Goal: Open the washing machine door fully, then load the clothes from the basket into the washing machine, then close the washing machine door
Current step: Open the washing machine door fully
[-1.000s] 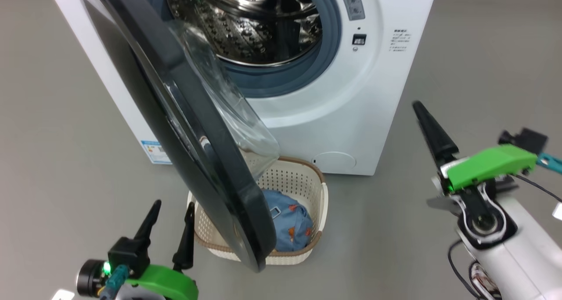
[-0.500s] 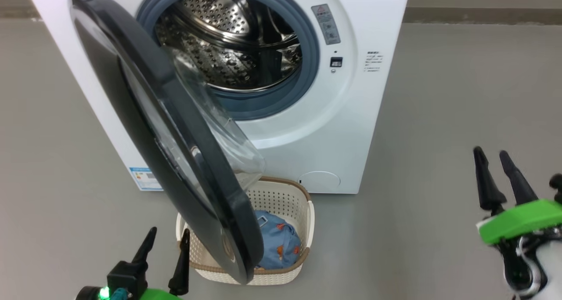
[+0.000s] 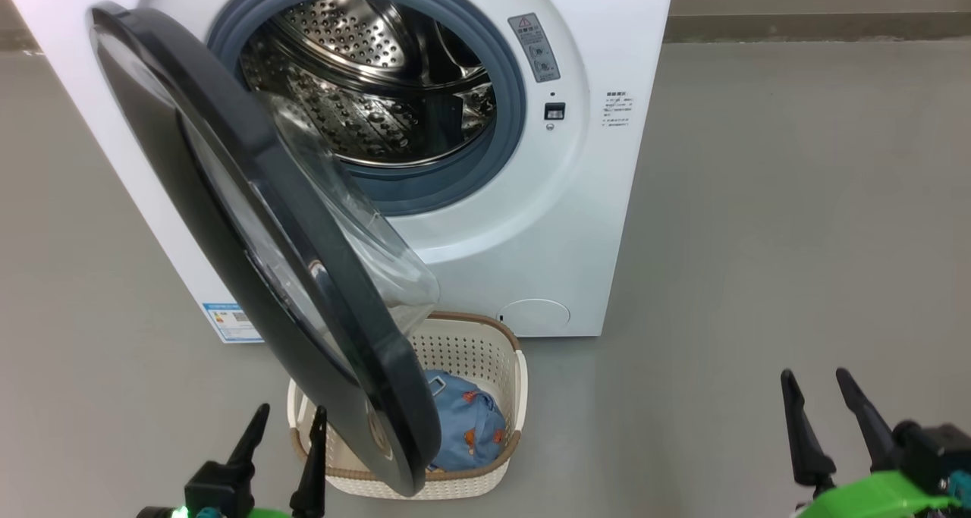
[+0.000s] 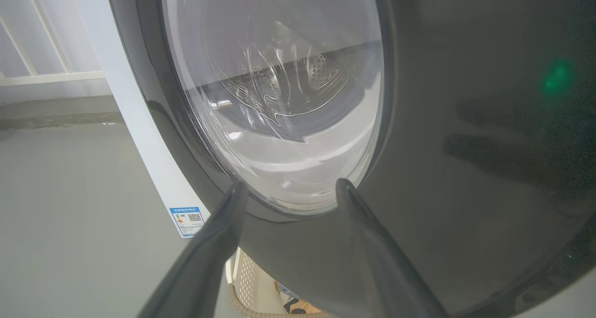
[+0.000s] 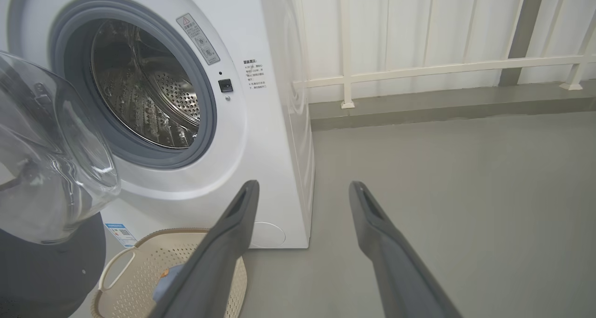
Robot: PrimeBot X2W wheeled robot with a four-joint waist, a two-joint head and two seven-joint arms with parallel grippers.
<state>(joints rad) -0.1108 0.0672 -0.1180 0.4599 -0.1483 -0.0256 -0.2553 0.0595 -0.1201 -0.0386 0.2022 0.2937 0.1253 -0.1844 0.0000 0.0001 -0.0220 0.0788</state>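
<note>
The white washing machine (image 3: 599, 199) stands with its steel drum (image 3: 364, 93) exposed. Its black round door (image 3: 258, 230) hangs partly open, swung out over the cream basket (image 3: 497, 351) on the floor in front. Light blue clothes (image 3: 463, 419) lie inside the basket, half hidden by the door. My left gripper (image 3: 288, 419) is open at the lower left, just outside the door's lower edge; its wrist view faces the door's outer face (image 4: 465, 122) and glass (image 4: 279, 99) from close by. My right gripper (image 3: 815, 385) is open at the lower right, over bare floor, well away from the machine (image 5: 260, 122) and basket (image 5: 139, 271).
Grey floor (image 3: 796, 237) spreads to the right of the machine. A white railing (image 5: 442, 66) and a low kerb run along the wall behind. A blue label (image 3: 231, 321) sits at the machine's lower left corner.
The head camera has drawn back and tilted up, showing more of the machine. My right arm has swung down from mid right to the lower right, fingers now pointing up. The door looks unmoved.
</note>
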